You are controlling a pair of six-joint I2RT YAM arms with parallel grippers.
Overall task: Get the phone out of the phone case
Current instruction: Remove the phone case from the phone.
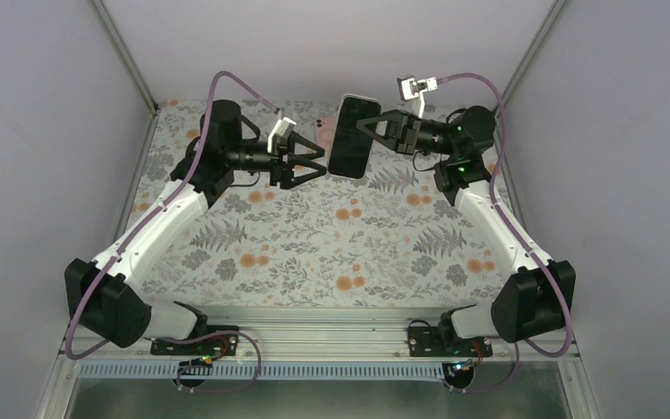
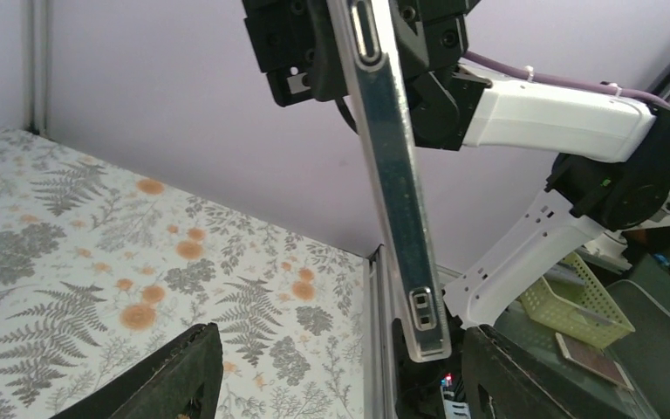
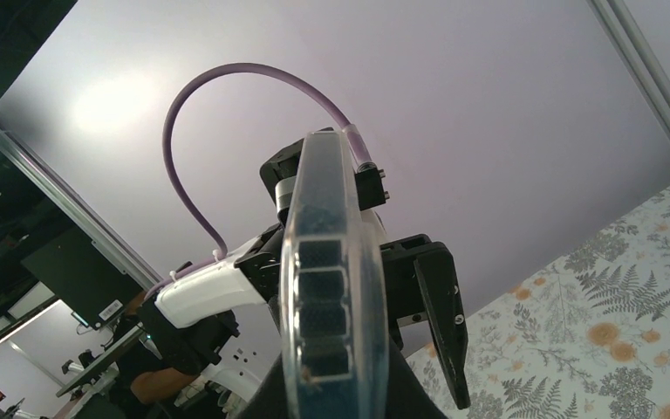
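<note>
Above the far part of the floral worktop [image 1: 314, 253], the right tool [image 1: 377, 131] is pinching the phone [image 1: 354, 135] by its right edge and holding it up in the air, clear of the surface. From overhead, the phone is showing its dark face and standing nearly upright on its short end, tilted slightly.

Just to the left of the phone, the left tool [image 1: 318, 161] is hovering with its 2 fingers spread wide, touching nothing. Its wrist camera is looking along the phone's silvery side edge [image 2: 397, 192], which is hanging between the 2 black fingers [image 2: 183, 375] without meeting either of them. The right arm's black tool body is gripping the phone at the top of that view.

From the right wrist, the phone [image 3: 331, 288] is appearing edge-on with a translucent rim, and the left tool is sitting just behind it. Whether a case is wrapping the phone, I cannot tell.

Beyond the phone, a small pink object [image 1: 321, 128] is lying by the back wall, mostly hidden.
</note>
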